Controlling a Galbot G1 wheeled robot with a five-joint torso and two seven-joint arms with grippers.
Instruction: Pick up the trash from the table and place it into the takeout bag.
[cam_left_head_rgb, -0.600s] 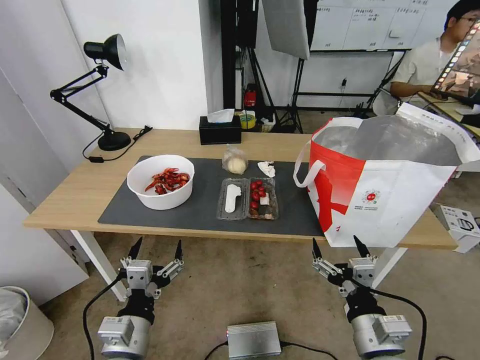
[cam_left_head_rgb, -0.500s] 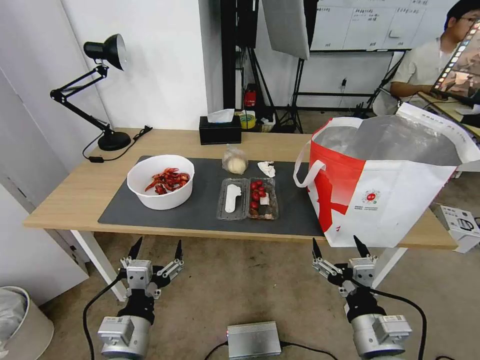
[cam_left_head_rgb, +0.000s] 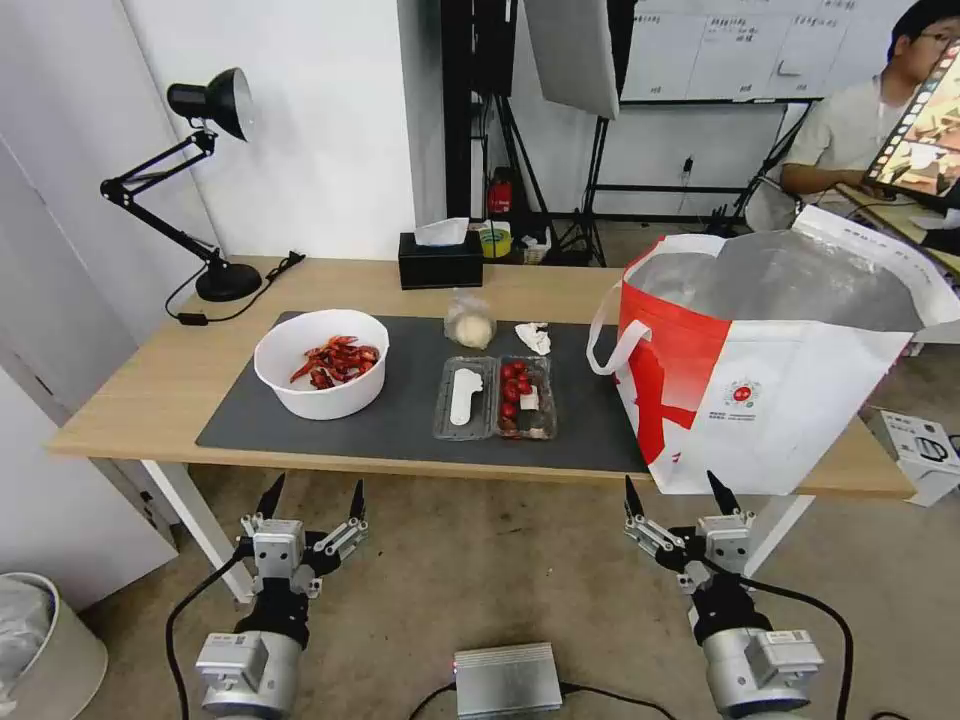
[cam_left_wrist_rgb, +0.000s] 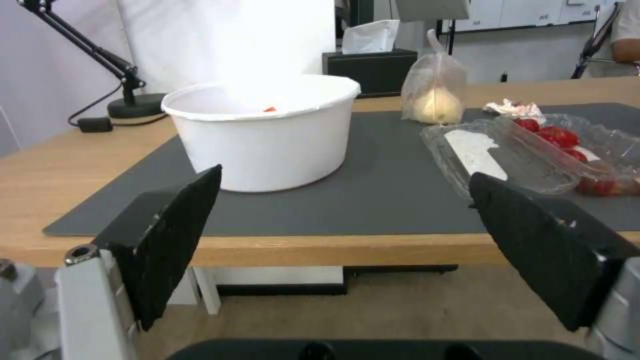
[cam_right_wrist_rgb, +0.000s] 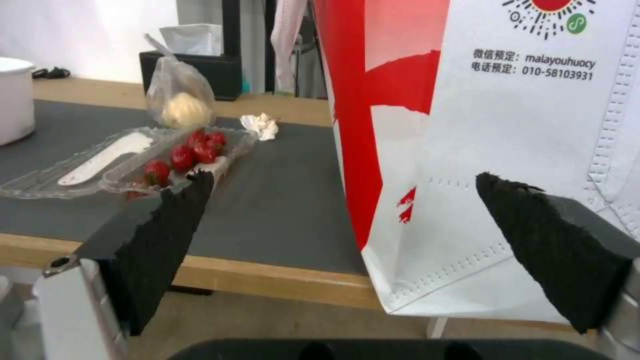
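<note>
On the table's (cam_left_head_rgb: 150, 380) dark mat sit a white bowl of red shells (cam_left_head_rgb: 321, 362) (cam_left_wrist_rgb: 263, 130), a clear two-part tray with red bits (cam_left_head_rgb: 496, 397) (cam_left_wrist_rgb: 533, 155) (cam_right_wrist_rgb: 133, 160), a clear bag around a beige lump (cam_left_head_rgb: 469, 320) (cam_left_wrist_rgb: 437, 92) (cam_right_wrist_rgb: 179, 100) and a crumpled white tissue (cam_left_head_rgb: 533, 336) (cam_right_wrist_rgb: 261, 125). The red-and-white takeout bag (cam_left_head_rgb: 770, 370) (cam_right_wrist_rgb: 493, 125) stands open at the table's right end. My left gripper (cam_left_head_rgb: 312, 500) (cam_left_wrist_rgb: 343, 210) is held open just short of the table's front edge, in front of the bowl. My right gripper (cam_left_head_rgb: 672, 495) (cam_right_wrist_rgb: 343, 215) is open too, low in front of the bag.
A black desk lamp (cam_left_head_rgb: 205, 180) stands at the table's back left and a black tissue box (cam_left_head_rgb: 440, 260) at the back middle. A grey box (cam_left_head_rgb: 508, 678) lies on the floor between my arms. A white bin (cam_left_head_rgb: 45, 640) stands at the lower left.
</note>
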